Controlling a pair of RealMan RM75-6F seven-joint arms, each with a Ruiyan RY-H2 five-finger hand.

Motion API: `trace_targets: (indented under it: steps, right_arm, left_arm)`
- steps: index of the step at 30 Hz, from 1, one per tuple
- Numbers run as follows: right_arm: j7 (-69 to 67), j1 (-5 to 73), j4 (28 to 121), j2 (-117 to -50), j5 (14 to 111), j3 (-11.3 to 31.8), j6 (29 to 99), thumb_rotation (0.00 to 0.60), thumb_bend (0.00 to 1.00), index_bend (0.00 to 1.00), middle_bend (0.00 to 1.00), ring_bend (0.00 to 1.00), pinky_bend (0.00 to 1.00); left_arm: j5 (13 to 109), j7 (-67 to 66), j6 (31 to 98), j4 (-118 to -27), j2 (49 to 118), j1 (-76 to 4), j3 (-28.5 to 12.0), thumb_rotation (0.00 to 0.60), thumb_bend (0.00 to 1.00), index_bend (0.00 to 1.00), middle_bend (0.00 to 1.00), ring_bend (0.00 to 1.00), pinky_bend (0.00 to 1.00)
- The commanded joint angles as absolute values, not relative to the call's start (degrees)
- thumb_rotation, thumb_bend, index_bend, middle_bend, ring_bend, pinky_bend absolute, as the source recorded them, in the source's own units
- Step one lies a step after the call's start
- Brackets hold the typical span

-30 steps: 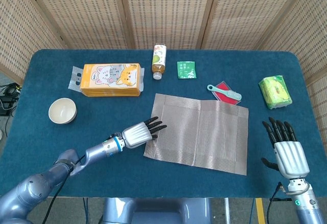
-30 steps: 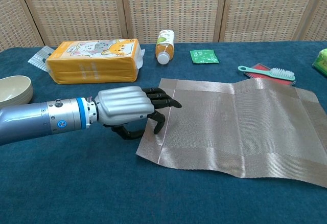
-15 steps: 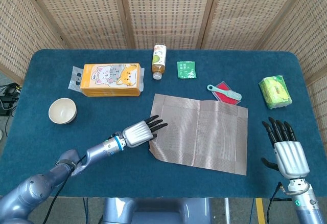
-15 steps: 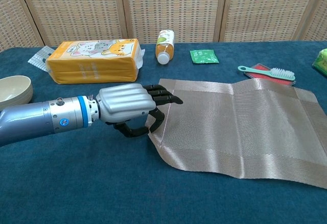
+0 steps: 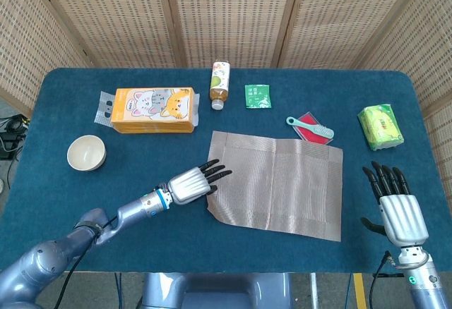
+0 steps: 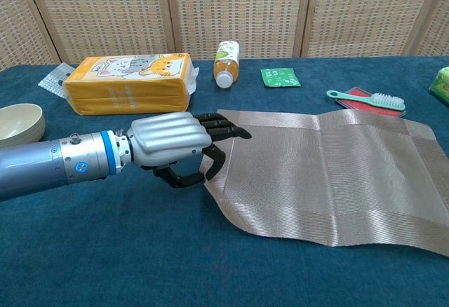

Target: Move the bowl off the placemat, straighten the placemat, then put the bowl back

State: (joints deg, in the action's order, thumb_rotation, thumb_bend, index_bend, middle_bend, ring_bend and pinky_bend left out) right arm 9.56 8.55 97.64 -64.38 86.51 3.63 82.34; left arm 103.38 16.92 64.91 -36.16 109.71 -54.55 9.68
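Observation:
The grey woven placemat [image 5: 282,185] lies slightly askew right of the table's centre, also seen in the chest view [image 6: 330,174]. My left hand [image 5: 192,182] is at its left edge. In the chest view this hand [image 6: 175,146] pinches that edge between the thumb below and the fingers [image 6: 223,130] above, and the edge is lifted a little. The cream bowl [image 5: 86,152] stands off the mat at the table's left side, partly cut off in the chest view [image 6: 19,123]. My right hand [image 5: 395,207] hovers near the front right edge, fingers apart, holding nothing.
An orange cat-print box [image 5: 152,109], a bottle [image 5: 220,85] on its side and a green packet [image 5: 258,96] lie behind the mat. A teal brush [image 5: 311,127] on a red item touches the mat's far right corner. A green tissue pack [image 5: 381,127] sits far right.
The mat's near left corner has shifted to the right and its left edge has risen in my left hand. The bowl and my right hand have not moved.

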Motion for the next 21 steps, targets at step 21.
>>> trace_targets:
  steps: [21]
  right_arm:
    - [9.7, 7.9, 98.7, -63.6, 87.8, 3.4, 83.6, 0.6, 0.0, 0.0, 0.0, 0.0, 0.0]
  left_arm:
    - [99.2, -8.9, 62.8, -71.3, 90.6, -45.7, 12.4, 0.6, 0.53, 0.78, 0.0, 0.0, 0.0]
